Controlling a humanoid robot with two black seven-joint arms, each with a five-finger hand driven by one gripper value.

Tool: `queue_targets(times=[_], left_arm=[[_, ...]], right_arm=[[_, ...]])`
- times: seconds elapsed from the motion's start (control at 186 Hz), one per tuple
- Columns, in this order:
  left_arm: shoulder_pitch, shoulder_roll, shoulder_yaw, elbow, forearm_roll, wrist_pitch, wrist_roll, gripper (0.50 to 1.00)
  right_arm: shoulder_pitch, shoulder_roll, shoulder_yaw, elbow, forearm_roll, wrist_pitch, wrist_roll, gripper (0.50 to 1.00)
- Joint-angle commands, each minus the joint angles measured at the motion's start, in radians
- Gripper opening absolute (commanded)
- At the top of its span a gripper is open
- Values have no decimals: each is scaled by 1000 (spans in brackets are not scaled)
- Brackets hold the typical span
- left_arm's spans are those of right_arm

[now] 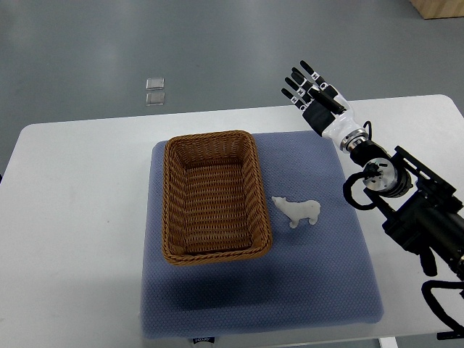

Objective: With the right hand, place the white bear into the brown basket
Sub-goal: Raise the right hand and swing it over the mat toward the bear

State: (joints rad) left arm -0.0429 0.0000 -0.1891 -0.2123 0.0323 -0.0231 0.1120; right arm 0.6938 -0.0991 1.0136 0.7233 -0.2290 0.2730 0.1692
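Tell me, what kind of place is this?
Probably a robot test lab: a white table on bare grey floor, with only a blue mat, a brown basket and a white bear laid out.

We find the right arm [424,217] cut off at the four o'clock edge, the blue mat's [326,290] label at six o'clock too small to read, and a wooden object [438,7] clipped at one o'clock.
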Motion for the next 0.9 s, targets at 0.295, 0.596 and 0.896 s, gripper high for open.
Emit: queue_targets(times=[0.295, 0.596, 0.896], left_arm=[[-15, 0, 0, -13, 0, -3, 0, 1000], [-15, 0, 0, -13, 0, -3, 0, 1000], [-15, 0, 2, -15, 1, -5, 0, 1000]], right_arm=[[219, -373, -224, 108, -535, 226, -117, 924], [417, -573, -553, 413, -888, 338, -313, 926], [401, -561, -583, 535, -779, 338, -338, 924]])
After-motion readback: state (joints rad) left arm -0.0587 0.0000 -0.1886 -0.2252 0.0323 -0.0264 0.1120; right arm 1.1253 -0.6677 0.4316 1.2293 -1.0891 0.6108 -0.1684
